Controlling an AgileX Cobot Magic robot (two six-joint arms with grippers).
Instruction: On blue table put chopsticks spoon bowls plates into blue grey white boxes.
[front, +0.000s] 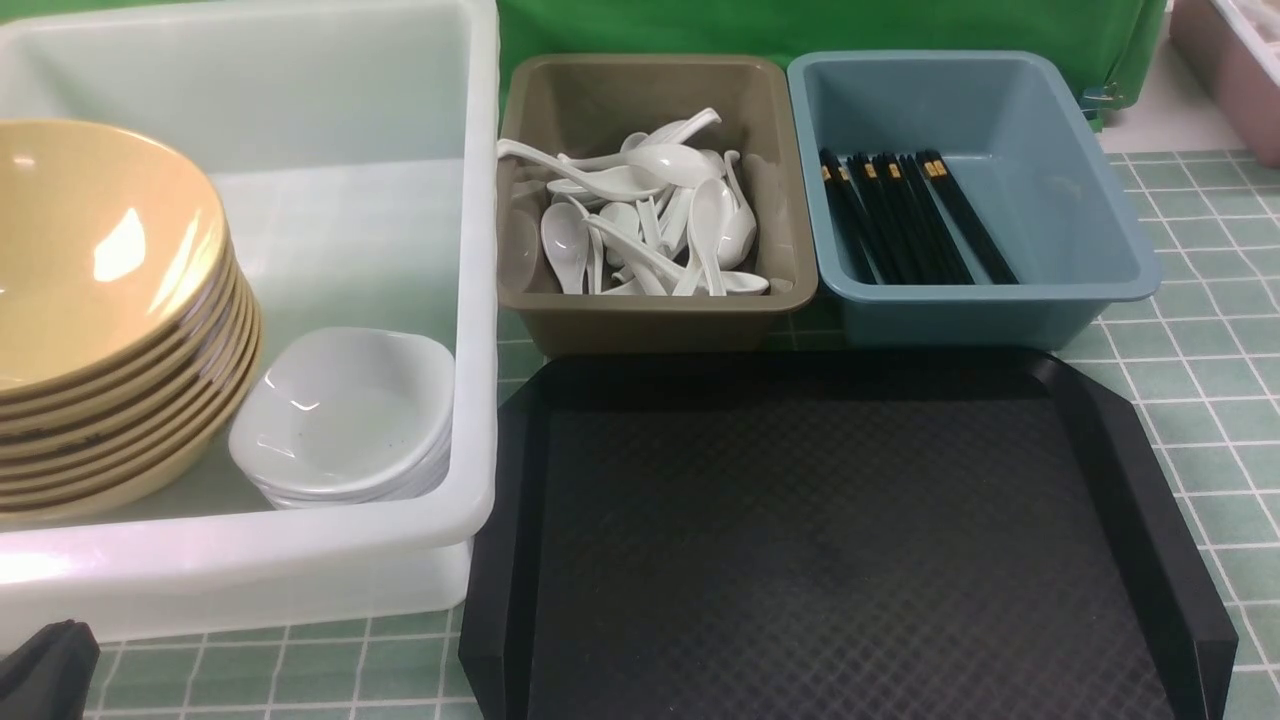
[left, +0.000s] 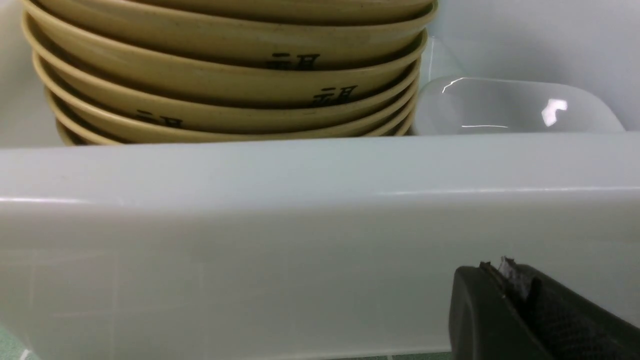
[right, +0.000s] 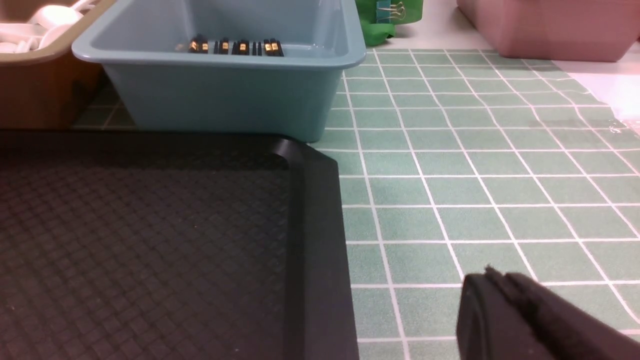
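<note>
The large white box (front: 300, 560) at the left holds a stack of yellow bowls (front: 100, 300) and a stack of small white plates (front: 340, 415). The grey-brown box (front: 650, 310) holds several white spoons (front: 640, 215). The blue box (front: 1000, 300) holds black chopsticks (front: 905, 215) with gold bands. My left gripper (left: 500, 272) is shut and empty, just outside the white box's near wall (left: 300, 240); its tip shows in the front view (front: 45, 665). My right gripper (right: 492, 280) is shut and empty, low over the blue table (right: 475, 190), right of the tray.
An empty black textured tray (front: 830, 540) lies in front of the grey and blue boxes. A pink tub (right: 550, 25) stands at the far right. A green cloth (front: 800, 25) hangs behind the boxes.
</note>
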